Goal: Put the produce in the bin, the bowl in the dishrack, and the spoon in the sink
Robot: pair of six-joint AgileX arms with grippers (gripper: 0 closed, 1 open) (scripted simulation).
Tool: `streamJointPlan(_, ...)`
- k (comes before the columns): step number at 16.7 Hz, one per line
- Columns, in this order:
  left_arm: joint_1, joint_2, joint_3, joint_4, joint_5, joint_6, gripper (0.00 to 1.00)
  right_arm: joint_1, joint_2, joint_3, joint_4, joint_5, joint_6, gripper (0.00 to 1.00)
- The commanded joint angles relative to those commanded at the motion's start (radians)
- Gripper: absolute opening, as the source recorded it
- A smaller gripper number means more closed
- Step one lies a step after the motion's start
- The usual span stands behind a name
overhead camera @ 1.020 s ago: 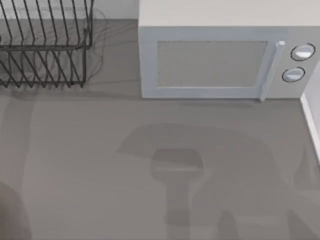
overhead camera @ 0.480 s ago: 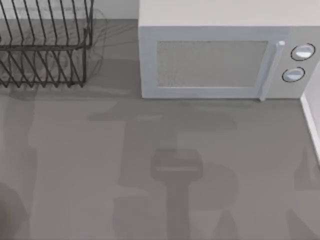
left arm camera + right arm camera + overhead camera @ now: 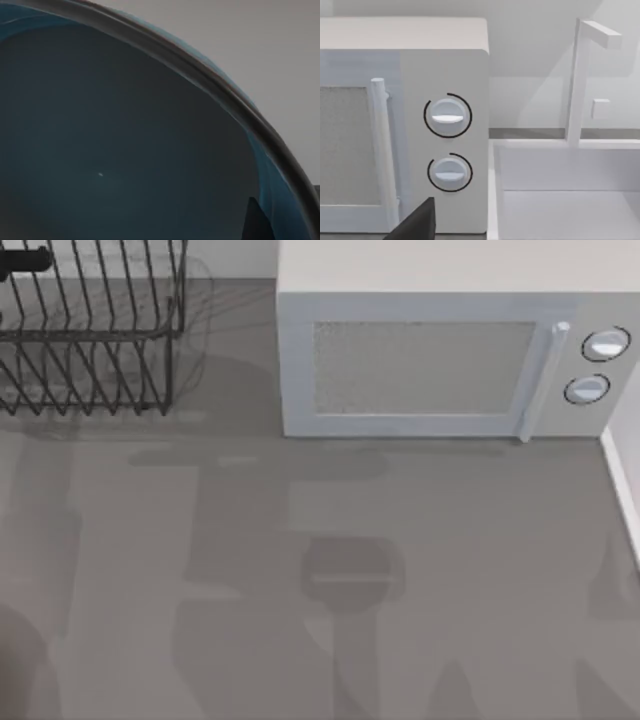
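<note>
From above, the dark wire dishrack (image 3: 95, 335) of thin upright and slanted bars is standing at the far left corner of the grey countertop (image 3: 300, 540). A short black piece (image 3: 25, 260) is poking into the picture over the rack's top left bars; whether it belongs to the left arm cannot be told. The white box-shaped microwave (image 3: 440, 350) is sitting to the right of the rack, just apart from it, its door handle and two round dials facing the front. Soft shadows are lying across the counter.

In the left wrist view, the round deep teal-blue bowl (image 3: 125, 150) with its thin dark rim is sitting right up against the camera, its inside turned toward the lens. A dark pointed tip (image 3: 257, 222) is showing inside the bowl's wall near the rim; how the left jaws are standing cannot be told.

In the right wrist view, the microwave's two dials (image 3: 448, 145) are facing the camera, and the white sink basin (image 3: 560, 200) with its angular white faucet (image 3: 585, 75) is lying just beside the microwave. A dark finger (image 3: 417, 225) of the right gripper is edging into the picture; how its jaws are standing cannot be told.
</note>
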State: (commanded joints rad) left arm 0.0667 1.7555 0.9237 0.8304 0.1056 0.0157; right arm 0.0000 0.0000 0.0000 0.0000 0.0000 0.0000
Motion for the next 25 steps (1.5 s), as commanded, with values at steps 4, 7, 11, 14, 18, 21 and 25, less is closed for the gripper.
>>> streamJointPlan(4, 0.0, 0.0, 0.0, 0.0, 0.0, 0.0, 0.23, 0.0, 0.0, 0.0, 0.0, 0.0, 0.0, 1.0)
streamJointPlan(7, 0.0, 0.0, 0.0, 0.0, 0.0, 0.0, 0.45, 0.0, 0.0, 0.0, 0.0, 0.0, 0.0, 1.0)
streamJointPlan(11, 0.0, 0.0, 0.0, 0.0, 0.0, 0.0, 0.75, 0.0, 0.0, 0.0, 0.0, 0.0, 0.0, 1.0)
streamJointPlan(14, 0.0, 0.0, 0.0, 0.0, 0.0, 0.0, 0.98, 0.0, 0.0, 0.0, 0.0, 0.0, 0.0, 1.0)
streamJointPlan(18, 0.0, 0.0, 0.0, 0.0, 0.0, 0.0, 1.0, 0.0, 0.0, 0.0, 0.0, 0.0, 0.0, 1.0)
streamJointPlan(21, 0.0, 0.0, 0.0, 0.0, 0.0, 0.0, 1.0, 0.0, 0.0, 0.0, 0.0, 0.0, 0.0, 1.0)
streamJointPlan(25, 0.001, -0.009, -0.007, -0.007, -0.001, 0.001, 1.0, 0.0, 0.0, 0.0, 0.0, 0.0, 0.0, 1.0)
